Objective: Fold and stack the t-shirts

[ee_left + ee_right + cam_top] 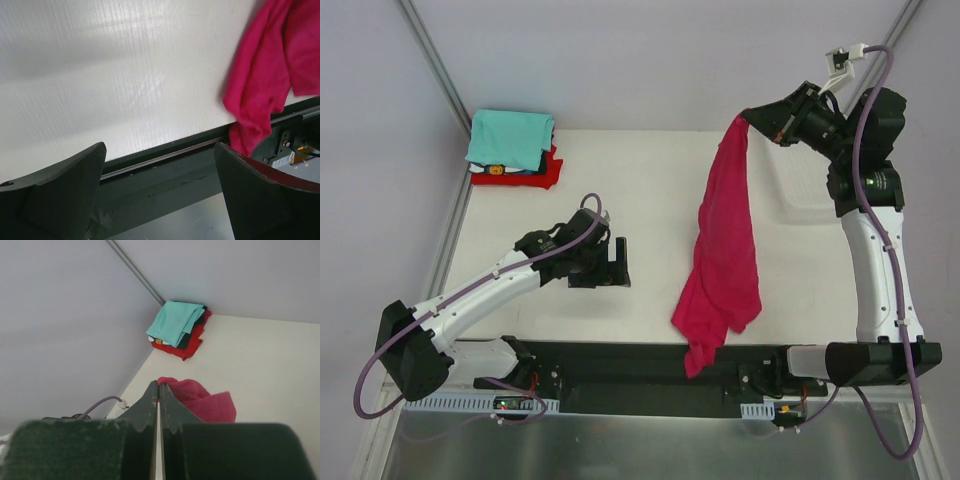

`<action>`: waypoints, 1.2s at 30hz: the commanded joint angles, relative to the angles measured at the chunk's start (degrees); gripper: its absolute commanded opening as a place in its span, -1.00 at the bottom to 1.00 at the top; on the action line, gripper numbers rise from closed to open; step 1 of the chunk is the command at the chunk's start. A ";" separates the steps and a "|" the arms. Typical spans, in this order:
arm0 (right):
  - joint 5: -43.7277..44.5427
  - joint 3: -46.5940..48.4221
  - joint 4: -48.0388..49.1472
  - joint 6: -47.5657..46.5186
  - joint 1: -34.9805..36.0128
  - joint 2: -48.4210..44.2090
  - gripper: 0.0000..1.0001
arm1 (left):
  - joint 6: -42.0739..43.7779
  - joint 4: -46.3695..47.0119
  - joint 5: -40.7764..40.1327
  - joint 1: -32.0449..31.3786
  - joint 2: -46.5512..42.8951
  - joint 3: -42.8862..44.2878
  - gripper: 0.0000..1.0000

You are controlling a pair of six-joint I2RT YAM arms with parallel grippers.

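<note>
The magenta-pink t-shirt hangs in a long bunch from my right gripper, which is shut on its top edge high over the table's back right. Its lower end drapes over the table's front edge. In the right wrist view the shut fingertips pinch the pink cloth. My left gripper is open and empty, low over the table's left middle, apart from the shirt. The left wrist view shows the pink shirt at upper right. A stack of folded shirts, teal on top and red below, sits at the back left corner.
The stack also shows in the right wrist view, with a dark shirt between teal and red. A black rail runs along the table's front edge. A metal frame post rises at the back left.
</note>
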 commanded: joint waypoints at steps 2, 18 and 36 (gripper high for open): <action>2.48 1.50 2.66 -4.85 -0.23 -2.29 -0.99 | -1.17 0.14 -0.83 -0.88 -1.78 0.81 0.79; -4.56 -5.69 5.30 -1.15 0.29 -8.34 -0.99 | 1.09 5.32 -6.89 -16.35 16.58 12.75 0.68; -4.38 -13.18 1.78 -4.23 0.12 -18.29 -0.99 | 8.85 21.14 -1.18 -13.36 27.30 21.03 0.54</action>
